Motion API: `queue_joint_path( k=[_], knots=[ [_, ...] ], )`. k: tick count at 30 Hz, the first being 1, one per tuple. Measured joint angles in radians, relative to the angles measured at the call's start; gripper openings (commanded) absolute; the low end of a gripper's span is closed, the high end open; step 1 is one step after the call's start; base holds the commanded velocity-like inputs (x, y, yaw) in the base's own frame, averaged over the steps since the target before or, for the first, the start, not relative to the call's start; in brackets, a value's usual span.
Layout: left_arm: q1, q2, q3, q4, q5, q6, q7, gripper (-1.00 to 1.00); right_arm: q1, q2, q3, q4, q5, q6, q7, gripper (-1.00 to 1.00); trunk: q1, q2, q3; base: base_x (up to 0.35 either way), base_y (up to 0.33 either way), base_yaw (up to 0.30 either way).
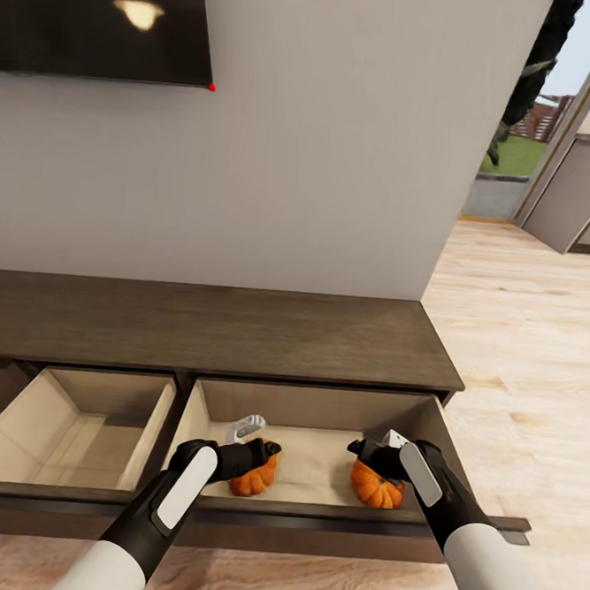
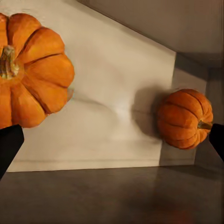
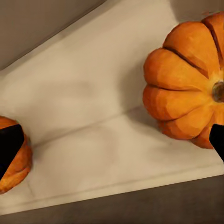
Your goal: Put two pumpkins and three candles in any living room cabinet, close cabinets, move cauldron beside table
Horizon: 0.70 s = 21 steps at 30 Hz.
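The long dark brown cabinet (image 1: 212, 328) stands against the wall with two drawers pulled out. Both orange pumpkins lie on the pale floor of the right drawer (image 1: 317, 461): one at its left (image 1: 254, 480) (image 2: 32, 70) (image 3: 11, 163), with a yellowish stem, and one at its right (image 1: 376, 488) (image 2: 184, 119) (image 3: 186, 93). My left gripper (image 1: 257, 438) (image 2: 112, 142) hangs open just above the left pumpkin. Over the right pumpkin, my right gripper (image 1: 377, 443) (image 3: 112, 144) is open too. Neither holds anything. The candles, cauldron and table are out of view.
The left drawer (image 1: 71, 428) stands open with pale wood insides. A dark television (image 1: 104, 14) hangs on the grey wall above. Light wooden floor (image 1: 530, 349) runs to the right toward a doorway (image 1: 520, 144) with greenery outside.
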Motion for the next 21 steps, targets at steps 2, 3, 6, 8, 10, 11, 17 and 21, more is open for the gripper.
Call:
queue_joint_path(
  k=[2,3,6,8,10,11,17,21],
  knots=[
    [0.000,0.000,0.000,0.000,0.000,0.000,0.000,1.00,0.000,0.000,0.000,0.000,0.000,0.000,0.000,1.00,-0.001,0.000,0.008,0.000,0.000,0.000],
    [0.001,0.001,0.000,0.000,0.000,0.000,0.000,1.00,0.000,0.000,0.000,0.000,0.000,0.000,0.000,1.00,-0.001,0.001,0.012,0.000,0.000,0.000],
    [0.000,0.001,0.001,0.000,0.000,0.001,-0.001,1.00,0.000,0.000,-0.001,0.000,0.000,0.000,0.000,1.00,-0.003,0.001,0.023,0.000,0.000,0.000],
    [0.000,0.002,0.001,0.000,0.001,0.002,-0.001,1.00,0.000,0.000,-0.001,-0.001,0.000,0.000,0.000,1.00,-0.004,0.002,0.031,0.000,0.000,0.000],
    [0.000,0.004,0.002,0.000,0.003,0.004,-0.003,1.00,0.000,0.000,-0.001,-0.001,0.000,0.002,0.000,1.00,-0.004,0.002,0.039,0.000,0.000,0.000],
    [0.001,0.006,0.003,0.000,0.004,0.005,-0.006,1.00,0.000,0.000,-0.001,-0.001,0.000,0.004,0.001,1.00,-0.005,0.003,0.043,0.000,0.000,0.000],
    [0.001,0.009,0.006,0.000,0.013,0.013,-0.016,1.00,0.000,-0.001,-0.003,-0.006,-0.008,0.013,0.011,1.00,-0.008,0.004,0.066,0.000,0.000,0.000],
    [0.001,0.010,0.008,-0.001,0.018,0.016,-0.017,1.00,0.000,-0.001,-0.008,-0.012,-0.013,0.015,0.014,1.00,-0.009,0.005,0.081,0.000,0.000,0.000]
  ],
)
